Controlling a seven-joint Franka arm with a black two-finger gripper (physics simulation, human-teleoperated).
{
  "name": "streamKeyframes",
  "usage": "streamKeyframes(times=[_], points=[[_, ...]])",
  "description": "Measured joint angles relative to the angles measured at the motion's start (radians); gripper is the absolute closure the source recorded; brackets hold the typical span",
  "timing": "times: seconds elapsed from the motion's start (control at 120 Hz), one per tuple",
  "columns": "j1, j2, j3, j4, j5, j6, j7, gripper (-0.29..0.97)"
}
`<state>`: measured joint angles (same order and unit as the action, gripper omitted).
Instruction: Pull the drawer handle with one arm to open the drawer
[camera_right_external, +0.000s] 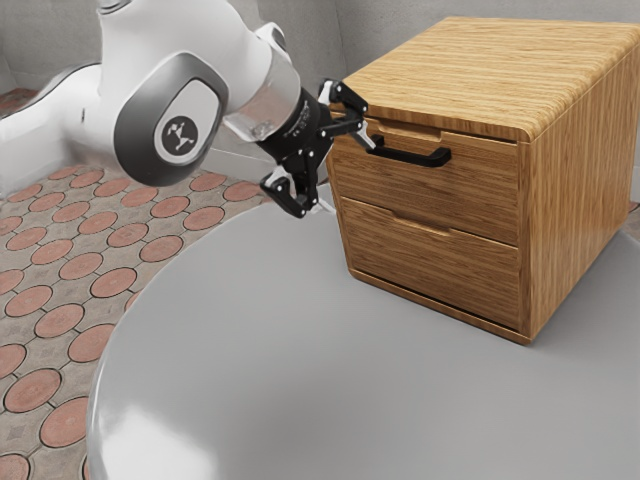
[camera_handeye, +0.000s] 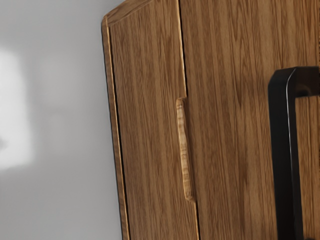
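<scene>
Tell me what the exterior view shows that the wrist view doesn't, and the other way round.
The exterior view adds the arm, its open end effector at the handle's end, the cabinet top and the tiled floor. The wrist view adds no new thing, just a close look at the wooden lip. Both share the black handle, the top drawer, the lower drawer and the grey table.
</scene>
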<state>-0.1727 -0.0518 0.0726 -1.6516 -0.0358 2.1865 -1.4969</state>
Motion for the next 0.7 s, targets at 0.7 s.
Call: streamKeyframes(times=[0.7], points=[[0.003, 0.095, 0.002, 0.084, -0.001, 0.02, -0.022, 0.0]])
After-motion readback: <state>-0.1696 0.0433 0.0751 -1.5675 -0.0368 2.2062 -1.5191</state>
